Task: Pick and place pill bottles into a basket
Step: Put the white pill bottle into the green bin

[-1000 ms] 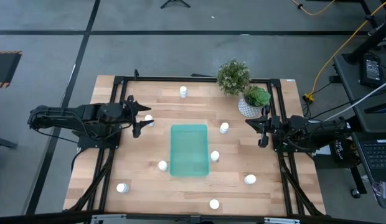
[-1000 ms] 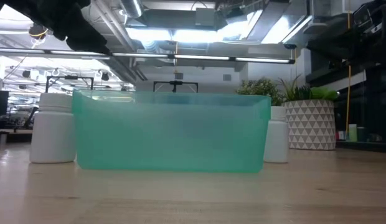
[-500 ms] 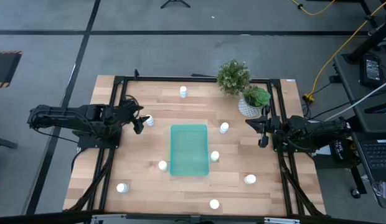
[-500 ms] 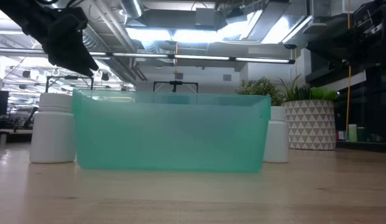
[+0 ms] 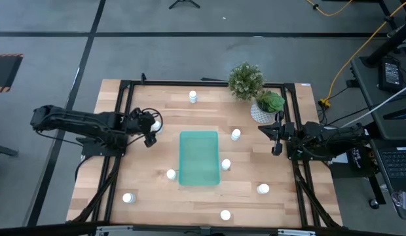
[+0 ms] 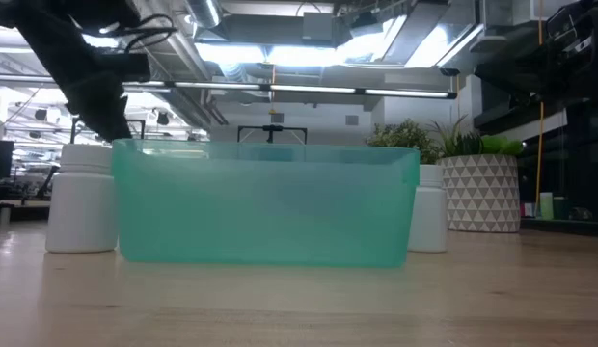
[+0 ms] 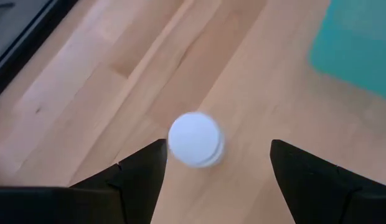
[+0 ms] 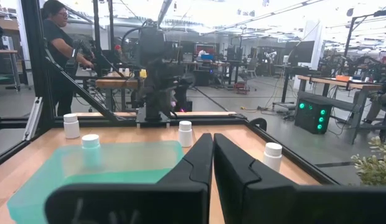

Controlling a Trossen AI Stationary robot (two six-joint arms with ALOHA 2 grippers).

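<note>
Wood tabletop (image 5: 157,164) in a black frame, open lab floor around it, a person visible in the background of the right wrist view. The basket (image 5: 199,158) sits mid-table and I see nothing in it from above.

Your left claw (image 5: 150,127) is over the pill bottle (image 5: 156,124) just off the basket's far-left corner, fingers apart. In the left wrist view the bottle (image 7: 195,139) sits between the two fingers but much closer to one than the other.

Risks from here:
- Off-centre approach. If you drop as is, the near finger (image 7: 140,171) likely lands on the cap or rim and tips the bottle. Once it's on its side it will probably roll across the wood.
- One-sided closing. If you close without re-centring, the near finger touches first and shoves the bottle sideways. You'd get a skewed pinch that may slip mid-carry.
- Grip height. These bottles look light and smooth. Pinch too high on the cap and it could pop out.
- Transfer. The basket wall is just beside your path. Carry too low and the bottle clips the rim, and the basket looks light enough to slide.

Your right claw (image 5: 276,139) is parked at the right edge near the plant pot (image 5: 260,113), fingers together, well clear. The other bottles, e.g. (image 5: 236,134), (image 5: 225,164) and (image 5: 171,174), stand near the basket, so watch your swing on the way back.
</note>
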